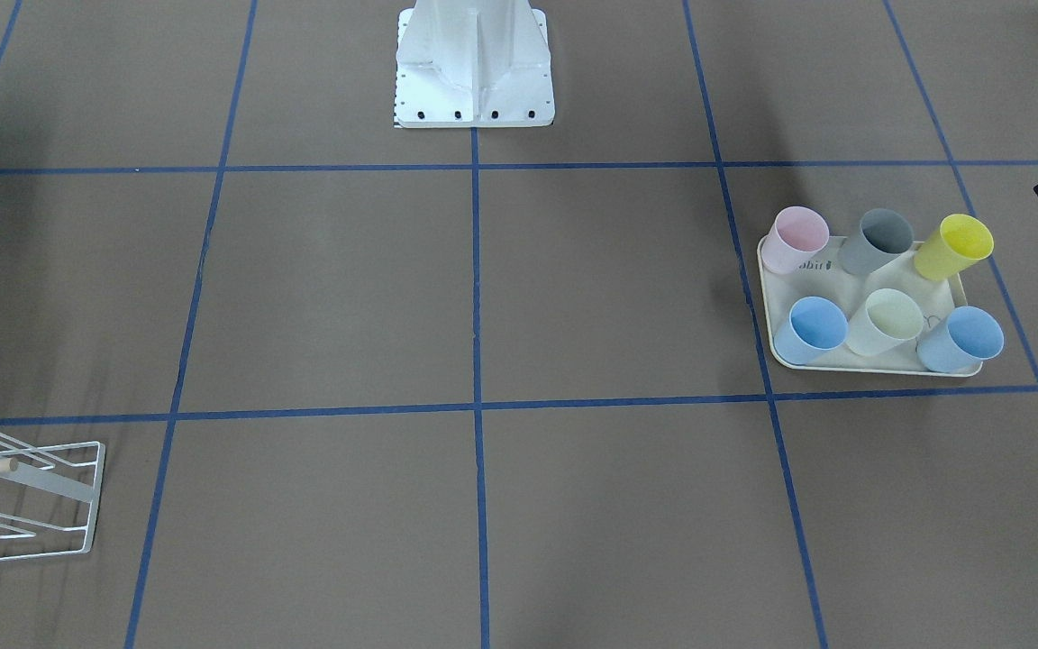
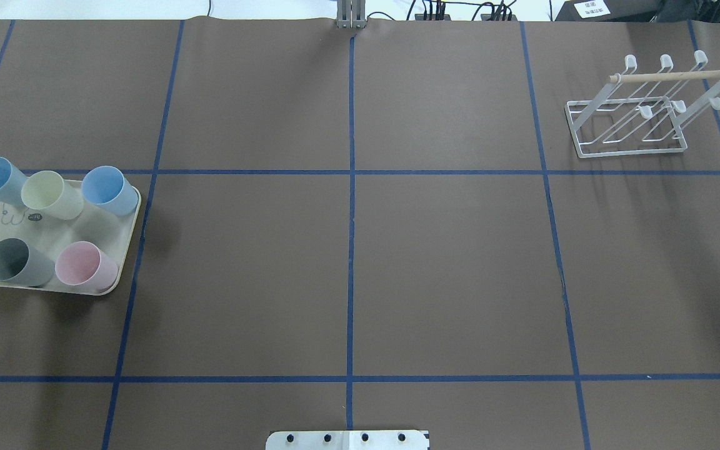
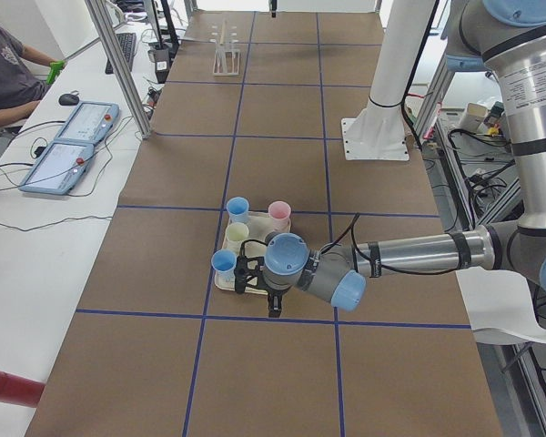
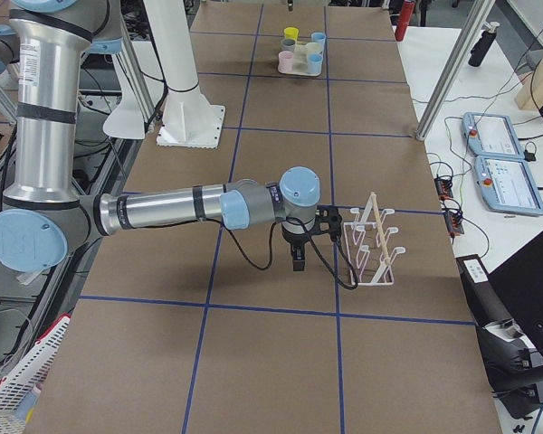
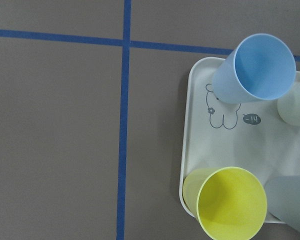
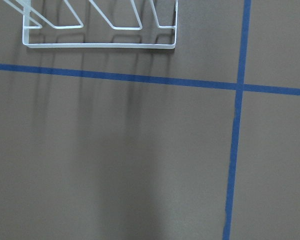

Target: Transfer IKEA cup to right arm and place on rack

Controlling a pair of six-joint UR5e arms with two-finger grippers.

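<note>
Several pastel cups stand upright on a cream tray (image 2: 121,265) at the table's left end: pink (image 2: 85,265), grey (image 2: 17,262), yellow (image 5: 231,205), cream (image 2: 52,194) and two blue ones (image 2: 109,190). The white wire rack (image 2: 632,125) with its wooden dowel stands bare at the far right. My left gripper (image 3: 271,308) hangs above the tray's outer edge, near the yellow cup; it is open. My right gripper (image 4: 297,260) hovers beside the rack (image 4: 371,249), on its robot side, and whether it is open or shut cannot be told. Neither wrist view shows fingers.
Blue tape lines divide the brown table into squares. The robot's white base (image 1: 474,63) stands at the middle of the near edge. A person sits at a side bench with tablets (image 3: 68,150) beyond the table's far edge.
</note>
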